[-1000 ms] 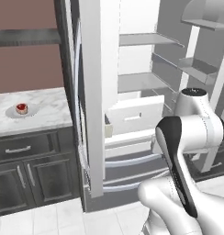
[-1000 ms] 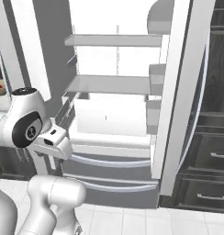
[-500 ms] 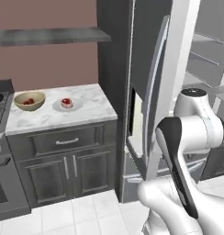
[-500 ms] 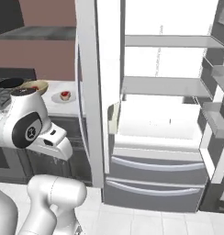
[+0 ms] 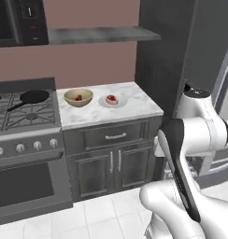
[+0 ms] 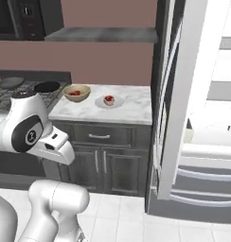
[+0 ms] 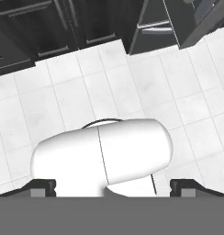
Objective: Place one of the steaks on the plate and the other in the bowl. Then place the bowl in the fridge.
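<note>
My fingers (image 7: 113,187) stand wide apart and empty above the floor; the bowl (image 5: 78,97) with one steak (image 5: 78,98) sits on the counter (image 5: 134,105) beside the plate (image 5: 111,101), so I should approach squarely and grip the bowl's rim level.

Two steaks (image 5: 78,98) (image 5: 111,99), one bowl (image 5: 78,97), one plate (image 5: 111,101), one fridge (image 6: 202,108).

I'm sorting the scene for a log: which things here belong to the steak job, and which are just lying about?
Job things:
- bowl on the counter, one steak inside
- plate beside it, holding the other steak
- fridge, door open
- hand, open, holding nothing

Lying about:
- black frying pan on the stove
- microwave above it
</note>
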{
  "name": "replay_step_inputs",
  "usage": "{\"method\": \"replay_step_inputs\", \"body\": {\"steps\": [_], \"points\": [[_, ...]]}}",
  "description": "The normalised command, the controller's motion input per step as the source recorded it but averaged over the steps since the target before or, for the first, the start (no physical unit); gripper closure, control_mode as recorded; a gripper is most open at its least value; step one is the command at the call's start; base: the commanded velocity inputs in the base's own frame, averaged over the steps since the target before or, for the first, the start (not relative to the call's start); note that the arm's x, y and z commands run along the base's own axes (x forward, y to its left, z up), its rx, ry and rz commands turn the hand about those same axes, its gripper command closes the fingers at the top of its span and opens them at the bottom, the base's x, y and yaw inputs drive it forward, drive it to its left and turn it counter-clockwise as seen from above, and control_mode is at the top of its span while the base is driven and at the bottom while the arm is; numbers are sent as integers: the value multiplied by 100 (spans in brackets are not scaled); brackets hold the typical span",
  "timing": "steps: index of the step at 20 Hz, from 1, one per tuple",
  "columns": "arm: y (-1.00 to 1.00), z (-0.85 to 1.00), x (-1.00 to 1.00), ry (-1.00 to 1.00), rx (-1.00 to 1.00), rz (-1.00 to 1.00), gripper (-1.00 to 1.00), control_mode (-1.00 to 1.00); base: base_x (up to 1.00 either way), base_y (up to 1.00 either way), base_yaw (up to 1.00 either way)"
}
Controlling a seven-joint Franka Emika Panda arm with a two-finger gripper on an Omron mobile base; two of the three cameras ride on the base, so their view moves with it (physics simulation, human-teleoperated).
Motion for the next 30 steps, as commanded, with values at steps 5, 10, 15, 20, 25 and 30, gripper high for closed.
{"method": "replay_step_inputs", "body": {"steps": [5,10,15,20,25,30], "points": [[0,0,0,0,0,0,-100,100,63,100,-4],[0,0,0,0,0,0,-100,100,77,72,-7],[0,0,0,0,0,0,-100,100,84,7,2],[0,0,0,0,0,0,-100,100,49,-21,9],[0,0,0,0,0,0,-100,100,45,-17,10],[0,0,0,0,0,0,-100,100,32,-40,10]]}}
